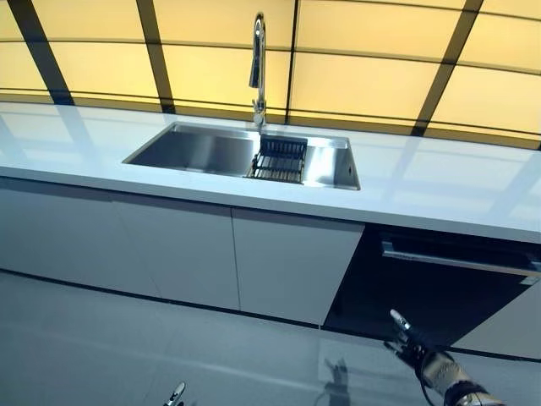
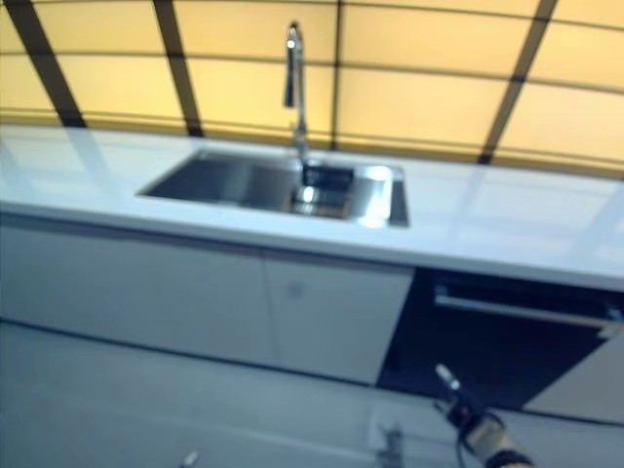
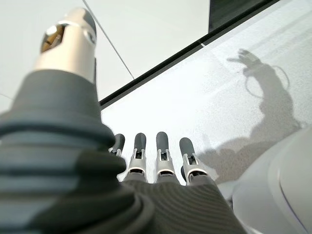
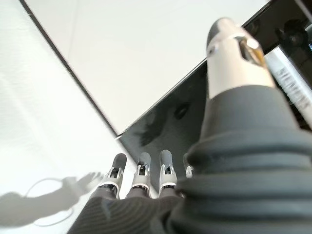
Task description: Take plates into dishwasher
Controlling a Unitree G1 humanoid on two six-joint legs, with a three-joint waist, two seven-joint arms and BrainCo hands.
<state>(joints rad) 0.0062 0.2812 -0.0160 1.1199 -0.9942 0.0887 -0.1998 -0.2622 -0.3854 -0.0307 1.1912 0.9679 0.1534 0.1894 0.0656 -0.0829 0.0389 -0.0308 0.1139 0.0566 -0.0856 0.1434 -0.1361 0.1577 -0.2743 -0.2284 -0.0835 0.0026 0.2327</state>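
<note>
Right hand before closed black dishwasher

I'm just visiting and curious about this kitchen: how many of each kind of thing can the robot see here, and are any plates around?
Sinks: 1
Taps: 1
Dark racks in the sink: 1
Dishwashers, door closed: 1
White cabinet doors: at least 3
Robot hands, both open and empty: 2, left hand, right hand
Plates: 0 in view
Total: at least 9
</note>
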